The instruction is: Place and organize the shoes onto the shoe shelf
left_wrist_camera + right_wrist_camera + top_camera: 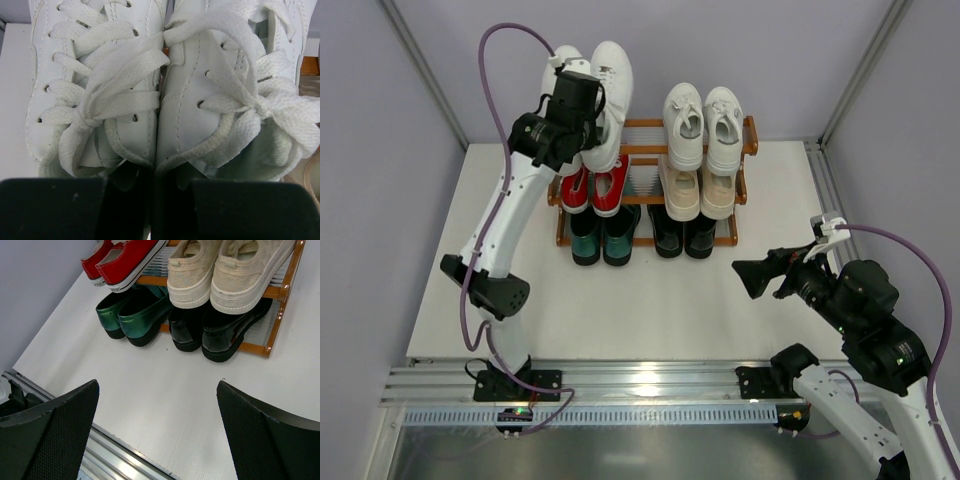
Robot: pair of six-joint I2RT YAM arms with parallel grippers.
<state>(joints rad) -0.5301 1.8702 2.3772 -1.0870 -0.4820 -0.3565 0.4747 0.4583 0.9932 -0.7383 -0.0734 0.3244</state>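
My left gripper (pixel 582 108) is shut on a pair of white sneakers (pixel 605 85), pinching their inner collars together, over the left half of the shoe shelf's (pixel 750 135) top tier. In the left wrist view the two laced shoes (pixel 100 75) fill the frame above my gripper (pixel 150 187). Another white pair (pixel 703 125) sits top right. Red sneakers (pixel 595 185) and beige sneakers (pixel 700 190) are on the middle tier, green loafers (pixel 603 238) and black loafers (pixel 685 235) on the bottom. My right gripper (pixel 752 275) is open and empty over the table, facing the shelf (pixel 280 290).
The right wrist view shows red sneakers (pixel 125 260), beige sneakers (pixel 225 270), green loafers (pixel 132 317) and black loafers (pixel 215 332), with white table between them and my gripper (pixel 157 390). An aluminium rail (pixel 640 385) runs along the near edge.
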